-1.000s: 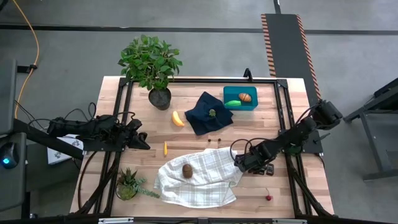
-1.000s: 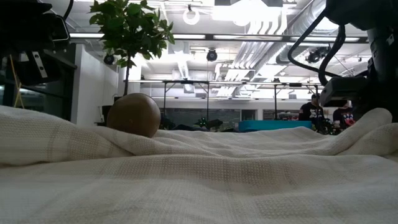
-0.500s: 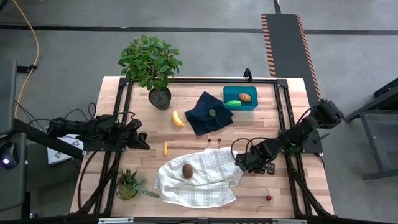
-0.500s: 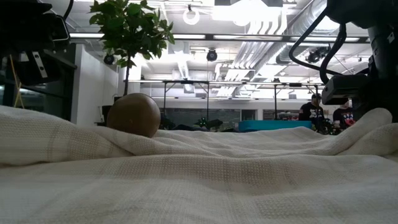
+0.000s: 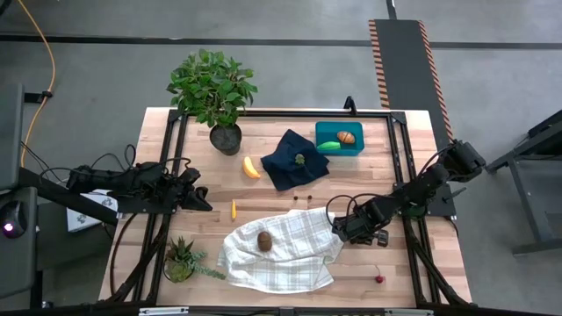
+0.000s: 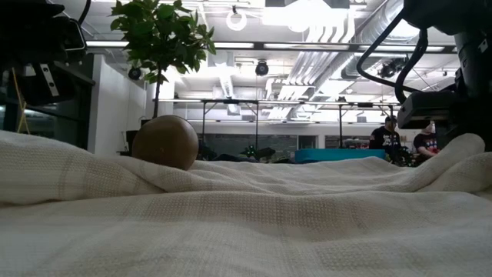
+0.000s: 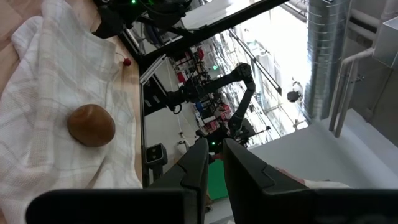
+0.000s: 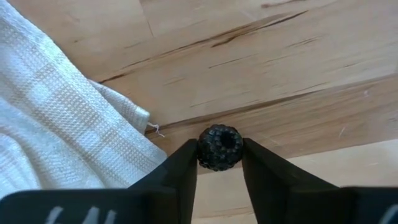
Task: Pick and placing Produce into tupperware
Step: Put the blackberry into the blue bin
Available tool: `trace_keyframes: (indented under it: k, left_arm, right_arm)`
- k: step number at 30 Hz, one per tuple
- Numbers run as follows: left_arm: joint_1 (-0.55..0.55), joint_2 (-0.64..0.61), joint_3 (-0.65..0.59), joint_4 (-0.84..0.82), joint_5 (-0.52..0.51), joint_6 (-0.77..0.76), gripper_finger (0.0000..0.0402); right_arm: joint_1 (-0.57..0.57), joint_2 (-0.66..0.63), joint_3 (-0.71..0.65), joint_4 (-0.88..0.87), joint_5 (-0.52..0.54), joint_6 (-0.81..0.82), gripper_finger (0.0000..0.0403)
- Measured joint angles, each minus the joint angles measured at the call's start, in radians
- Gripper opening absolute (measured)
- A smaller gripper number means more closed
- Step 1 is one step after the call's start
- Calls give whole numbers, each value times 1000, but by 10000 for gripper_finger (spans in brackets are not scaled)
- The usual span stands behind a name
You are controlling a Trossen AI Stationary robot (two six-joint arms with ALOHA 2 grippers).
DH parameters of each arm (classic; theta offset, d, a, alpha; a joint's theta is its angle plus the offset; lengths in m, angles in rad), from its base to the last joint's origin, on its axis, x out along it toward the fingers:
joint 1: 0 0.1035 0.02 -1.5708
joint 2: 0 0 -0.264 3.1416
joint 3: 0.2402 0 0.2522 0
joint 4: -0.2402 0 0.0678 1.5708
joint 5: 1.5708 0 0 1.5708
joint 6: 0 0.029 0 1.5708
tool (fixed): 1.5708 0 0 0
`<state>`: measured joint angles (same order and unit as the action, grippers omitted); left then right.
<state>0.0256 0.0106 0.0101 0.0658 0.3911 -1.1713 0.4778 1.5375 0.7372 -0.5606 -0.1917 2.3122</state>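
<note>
Roughly, from left: left hand (image 5: 204,198) parked at the left edge of the wooden surface (image 5: 413,272), fingers (image 7: 198,165) pressed together, holding nothing. Small spiky potted plant (image 5: 182,260) at the front left corner, big leafy potted plant (image 5: 213,89) at the back left. Yellow banana (image 5: 251,168) lying on bare wood just left of the dark navy cloth (image 5: 290,162). Small orange piece (image 5: 234,209) alone on the wood, between left hand and white checked towel (image 5: 290,259). Brown kiwi-like piece (image 5: 264,240) sitting on the towel, seen as a round brown ball (image 6: 164,142) in the low view and also from the left wrist (image 7: 91,125). Small green item (image 5: 300,160) resting on the navy cloth, too small to identify. Two tiny dark bits (image 5: 303,199) on the wood just behind the towel. Teal tupperware (image 5: 328,132) at the back, right of the cloth, with green piece (image 5: 328,146) and brown-orange piece (image 5: 347,137) inside. Right hand (image 8: 219,167) low over the wood just beside the towel's right edge, fingers (image 8: 183,167) narrowed onto a small black bumpy berry (image 8: 220,147), touching it on both sides, berry at surface level. Red cherry (image 5: 379,278) near the front right, apart from the right hand
</note>
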Motion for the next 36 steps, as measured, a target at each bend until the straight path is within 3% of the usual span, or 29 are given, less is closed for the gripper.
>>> trace_keyframes:
  k: [12,25,36]
  left_arm:
    - [0,0,0,0,-1,0,40]
    - [0,0,0,-1,-1,18,40]
    - [0,0,0,0,0,19,40]
  right_arm:
    - [-3,-12,2,34,8,-35,88]
    - [-47,-16,174,-188,95,-167,87]
    - [-154,-16,353,-382,168,-342,87]
